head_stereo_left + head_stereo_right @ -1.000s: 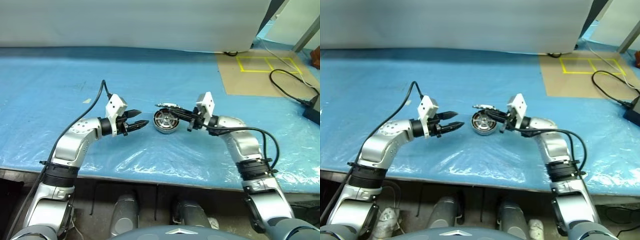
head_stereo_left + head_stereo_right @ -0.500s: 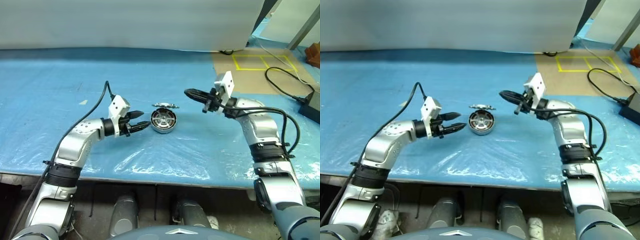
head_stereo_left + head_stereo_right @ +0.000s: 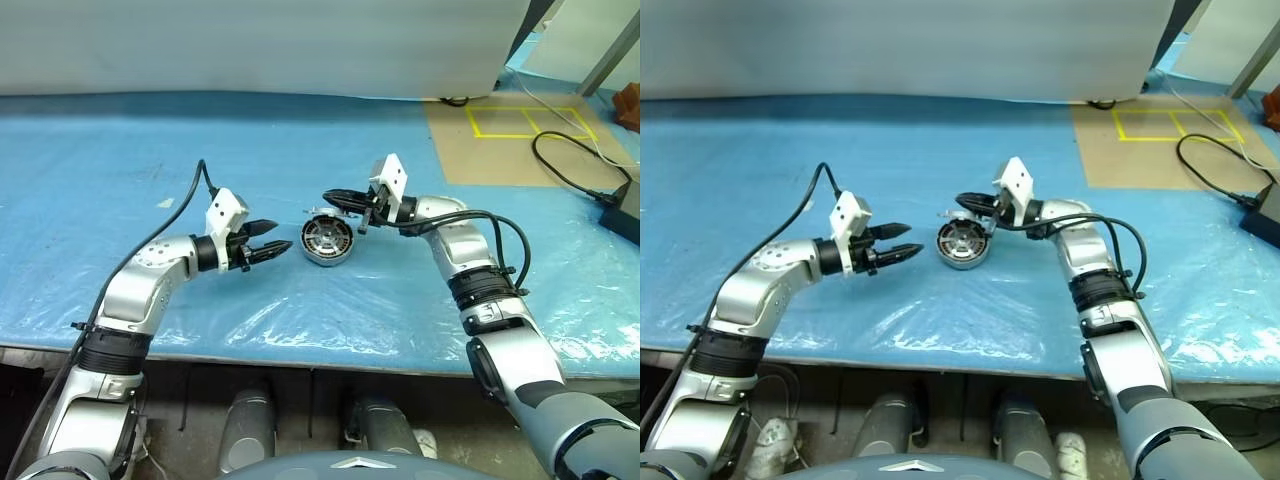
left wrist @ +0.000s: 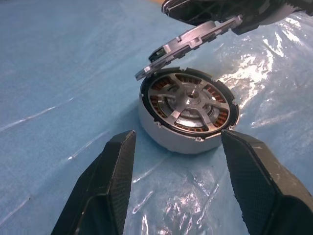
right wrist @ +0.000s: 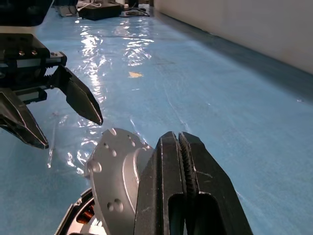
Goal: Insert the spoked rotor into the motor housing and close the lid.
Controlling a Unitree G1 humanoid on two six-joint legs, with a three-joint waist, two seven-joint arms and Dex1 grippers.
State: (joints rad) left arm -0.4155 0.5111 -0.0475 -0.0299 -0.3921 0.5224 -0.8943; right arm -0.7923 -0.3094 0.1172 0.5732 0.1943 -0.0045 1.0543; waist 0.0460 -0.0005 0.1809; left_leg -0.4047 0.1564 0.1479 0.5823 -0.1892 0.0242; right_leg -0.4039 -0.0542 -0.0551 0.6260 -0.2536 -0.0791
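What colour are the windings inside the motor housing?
Copper-brown, clearest in the left wrist view of the motor housing.

Both arms wear silver-grey shells with black ribbed rings at the joints. A white, box-like block sits on each wrist. The left pincer (image 3: 272, 240) and right pincer (image 3: 333, 198) have black pointed fingers, seemingly ridged inside. Black cables loop along each forearm.
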